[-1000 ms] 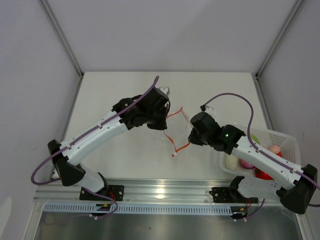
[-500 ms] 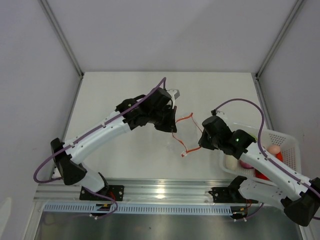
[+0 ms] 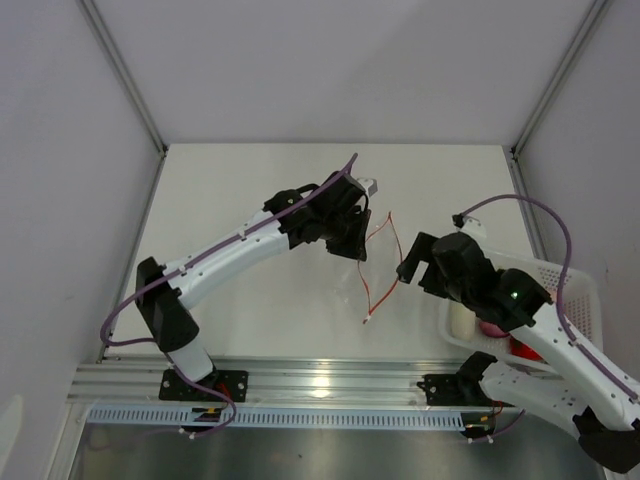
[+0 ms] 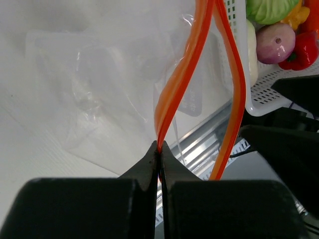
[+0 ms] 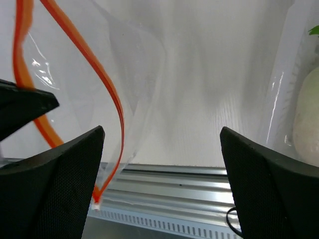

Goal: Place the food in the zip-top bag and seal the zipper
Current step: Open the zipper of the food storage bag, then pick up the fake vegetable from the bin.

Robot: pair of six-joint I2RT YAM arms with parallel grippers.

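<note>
Zip-top bag (image 4: pixel 114 94) hangs over the worktop (image 3: pixel 240 190), held by one side of its zipper (image 4: pixel 182 74) in the clenched jaws of the left gripper (image 4: pixel 159 149). The two orange strips are parted, so the mouth is open. The right gripper (image 5: pixel 160 132) stands just beside the bag, jaws released and holding nothing. The food (image 4: pixel 275 44) lies in the white perforated basket (image 3: pixel 570 275) at the right, with none visible in the bag. The step in hand looks like fetching a first piece. The right arm should take one toy squarely and carry it over the gap between the strips. The left should hold the mouth steady so the piece clears the film.
</note>
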